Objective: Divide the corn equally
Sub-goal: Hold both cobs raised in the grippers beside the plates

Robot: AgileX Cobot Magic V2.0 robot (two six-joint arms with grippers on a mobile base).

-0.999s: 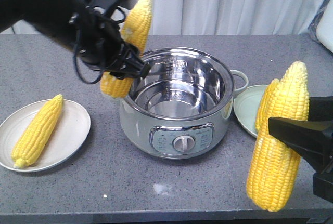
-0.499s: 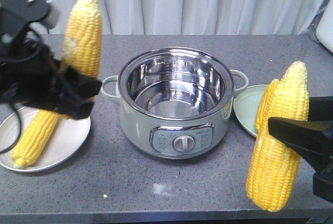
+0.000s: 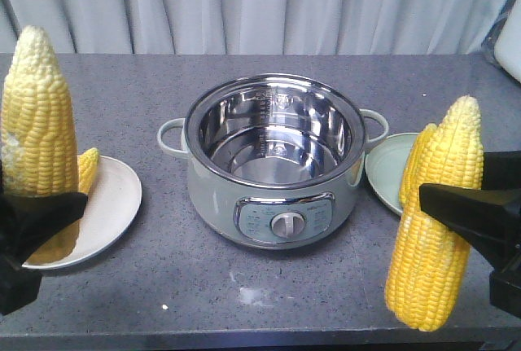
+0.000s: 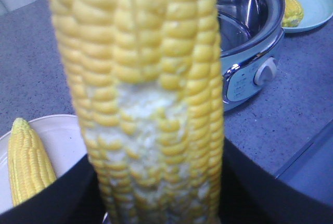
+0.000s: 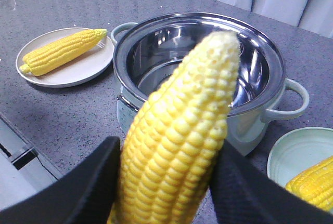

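L gripper (image 4: 158,198) sits low at the near-left corner, black fingers (image 4: 62,198) clamped on both sides of a fat yellow kernelled cob (image 3: 37,123). The cob is bolt upright, pale tip up, w/ a whitish patch of scuffed kernels facing the wrist cam. It hangs in front of the round cream plate (image 3: 114,204) and blocks most of it in the front view. On that plate lies a second yellow cob (image 5: 62,51), flat, w/ just one end peeking out past the held one.

Over to the R gripper (image 5: 171,182) at near-right: black fingers (image 5: 244,187) squeezed onto a long yellow cob w/ paler point (image 3: 435,221), also upright, leaning a touch, tip up, clear of the table. Behind it a fourth yellow cob (image 5: 312,182) rests on the pale green round plate (image 3: 383,172).

Centre stage is the pale green electric cooker w/ shiny steel bowl (image 3: 277,164), control dial facing front, standing btwn the two plates. The green plate is just beside its R handle; can't tell if they touch. All of it is on a grey speckled countertop (image 3: 163,98), w/ a pale pleated curtain (image 3: 260,1) at the back.

Tally: one cob per plate, one per gripper.
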